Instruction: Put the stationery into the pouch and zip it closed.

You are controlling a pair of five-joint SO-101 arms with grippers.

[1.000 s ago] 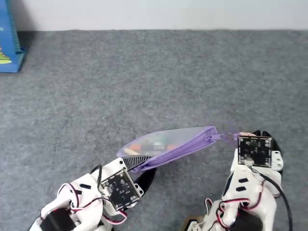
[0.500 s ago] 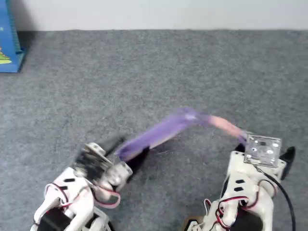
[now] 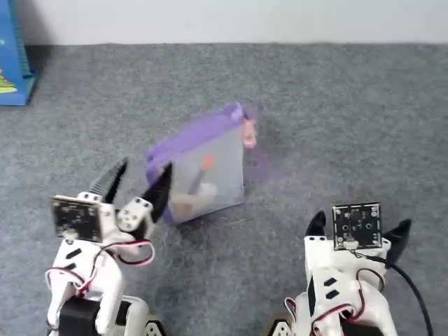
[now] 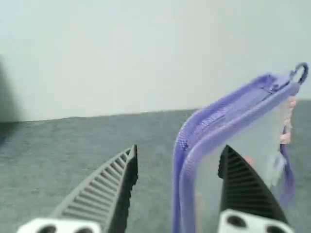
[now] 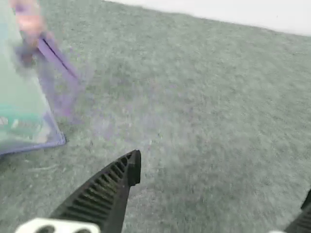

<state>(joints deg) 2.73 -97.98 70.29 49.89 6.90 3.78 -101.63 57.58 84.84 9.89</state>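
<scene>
The clear pouch [image 3: 203, 164] with purple zip edging is in the air left of centre above the grey carpet, its zip side [image 3: 192, 133] turned toward the far wall and a pink pull tab [image 3: 248, 133] at its right corner. Orange and pale stationery [image 3: 199, 182] shows through its wall. My left gripper [image 3: 145, 166] is open at the pouch's near left corner, and one finger [image 3: 162, 187] overlaps that corner. In the left wrist view the purple edge [image 4: 194, 141] stands between the open fingers of the left gripper [image 4: 180, 150]. My right gripper [image 3: 362, 220] is open, to the right of the pouch and well apart from it. The right wrist view shows the right gripper [image 5: 221, 174] over carpet and the pouch [image 5: 22, 107] at the side.
A blue box [image 3: 10, 56] stands at the far left edge against the white wall [image 3: 231, 21]. Grey carpet [image 3: 336, 119] covers the table on all sides of the pouch.
The pouch was stretched between both grippers near the front. Both have let go, and the pouch has flipped away toward the middle left.
</scene>
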